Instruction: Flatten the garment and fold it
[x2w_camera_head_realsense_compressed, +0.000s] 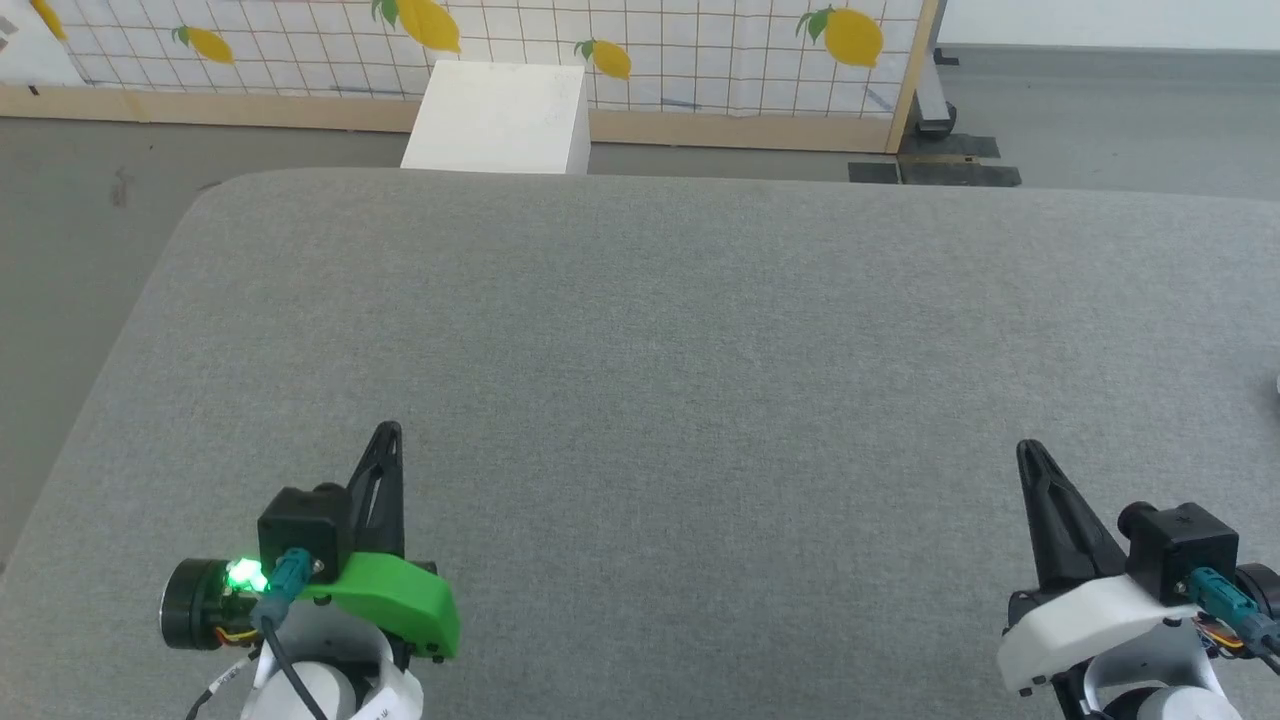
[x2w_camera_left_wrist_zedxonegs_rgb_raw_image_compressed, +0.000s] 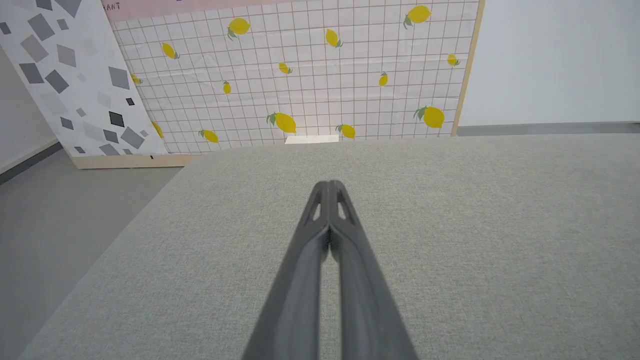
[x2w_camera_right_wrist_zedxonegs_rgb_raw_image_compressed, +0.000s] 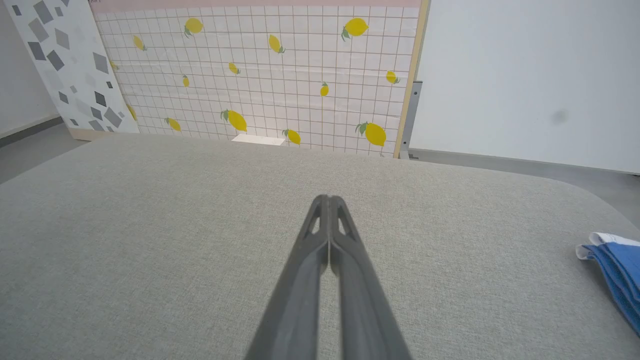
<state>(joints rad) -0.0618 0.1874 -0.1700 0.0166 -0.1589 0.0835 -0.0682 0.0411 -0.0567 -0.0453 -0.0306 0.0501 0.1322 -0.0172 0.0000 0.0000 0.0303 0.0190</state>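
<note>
The task appears to be at its very start: nothing is flattened or folded, and neither claw has hold of the garment. The left claw (x2w_camera_head_realsense_compressed: 388, 432) hovers over the near left of the grey cloth-covered surface (x2w_camera_head_realsense_compressed: 700, 330), its two dark fingers pressed together with nothing between them. The right claw (x2w_camera_head_realsense_compressed: 1028, 452) hangs at the near right in the same pose, closed tip to tip and empty. Both wrist views show the tips meeting above the grey cloth.

The garment (x2w_camera_right_wrist_zedxonegs_rgb_raw_image_compressed: 616, 265) lies at the far right edge of the right wrist view. It is a bunched heap of bright blue fabric with a white edge, resting on the surface to the right of the right claw and apart from it. The frame cuts most of it off, so how it lies and which way the waistband points cannot be told.

The step in hand looks like the reach. The next move probably calls for the right arm, or a turn at the waist, to bring the heap properly into view. The right claw would then have to open, take an edge, and draw the fabric toward the middle, where both claws can spread it.
</note>
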